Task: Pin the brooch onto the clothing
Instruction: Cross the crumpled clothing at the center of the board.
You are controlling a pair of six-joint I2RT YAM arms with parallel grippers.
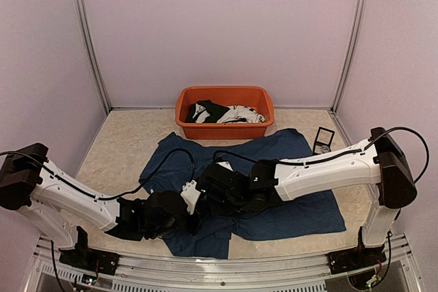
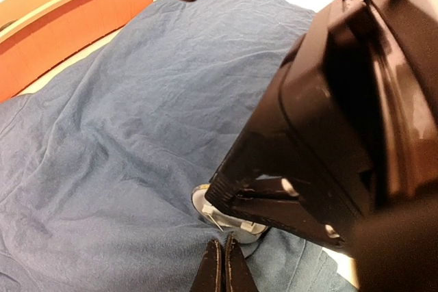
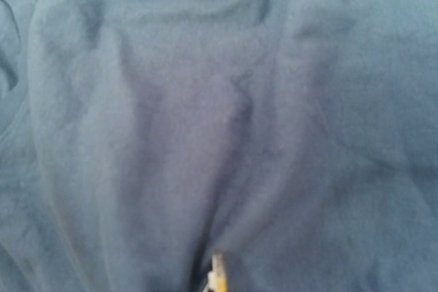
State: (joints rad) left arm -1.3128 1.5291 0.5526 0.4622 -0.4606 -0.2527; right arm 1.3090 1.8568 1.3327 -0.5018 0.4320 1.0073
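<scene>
The navy T-shirt (image 1: 287,162) lies spread on the table and fills the left wrist view (image 2: 123,135) and the right wrist view (image 3: 205,100). My right gripper (image 1: 205,188), a black mass in the left wrist view (image 2: 248,203), is shut on the brooch (image 2: 217,218), a round silvery disc with its pin showing, held against the fabric. Only a yellow-white edge of the brooch (image 3: 217,277) shows in the right wrist view. My left gripper (image 1: 191,204) is shut, its tips (image 2: 223,264) pinching a raised fold of the shirt right in front of the brooch.
An orange tub (image 1: 226,111) with black and white garments stands at the back, touching the shirt's far edge. A small black-framed object (image 1: 323,140) lies at the back right of the shirt. Both arms meet over the shirt's near left part.
</scene>
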